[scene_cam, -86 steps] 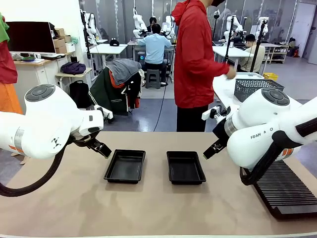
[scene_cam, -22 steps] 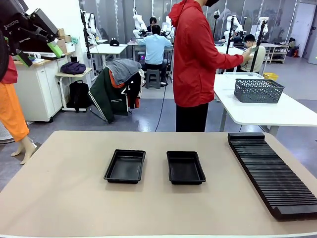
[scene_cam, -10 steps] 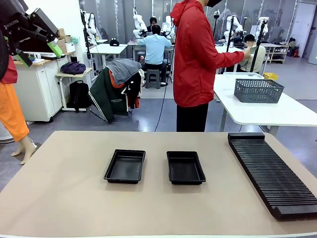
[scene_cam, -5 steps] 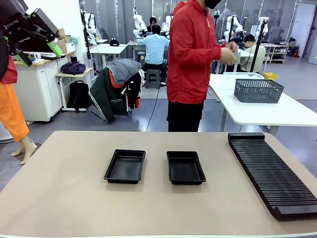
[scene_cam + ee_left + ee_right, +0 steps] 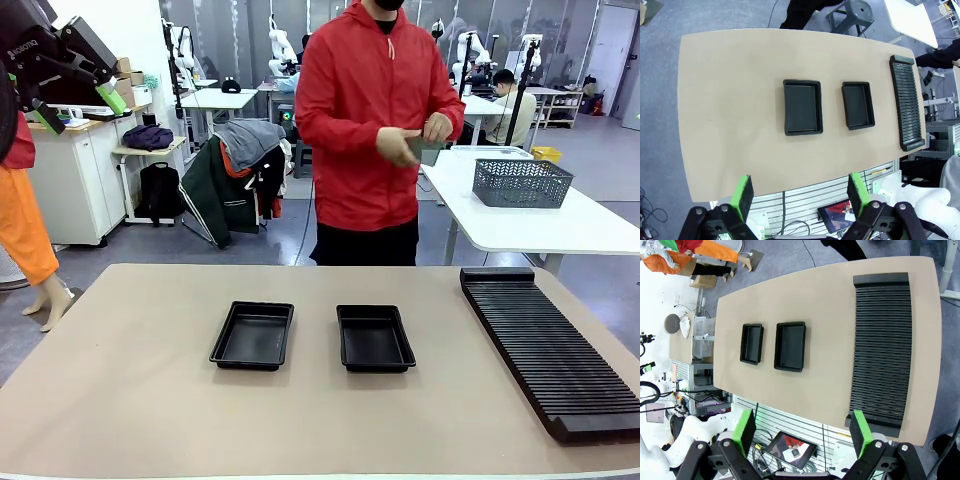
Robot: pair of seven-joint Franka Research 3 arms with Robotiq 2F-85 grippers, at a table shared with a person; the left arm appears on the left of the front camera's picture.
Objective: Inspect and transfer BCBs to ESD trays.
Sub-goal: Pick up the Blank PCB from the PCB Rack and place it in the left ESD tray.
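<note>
We saw the left gripper and right gripper high above the table, jaws spread wide, gripping nothing. The left ESD tray and right ESD tray lay side by side mid-table, slightly apart; the person beyond held a small flat piece.

L gripper up high, jaws wide apart — R gripper likewise, both pointing down.

Two shallow black rectangular plastic trays lie mid beige tabletop; a long black ribbed rack lies along its end; the left gripper gapes.
</note>
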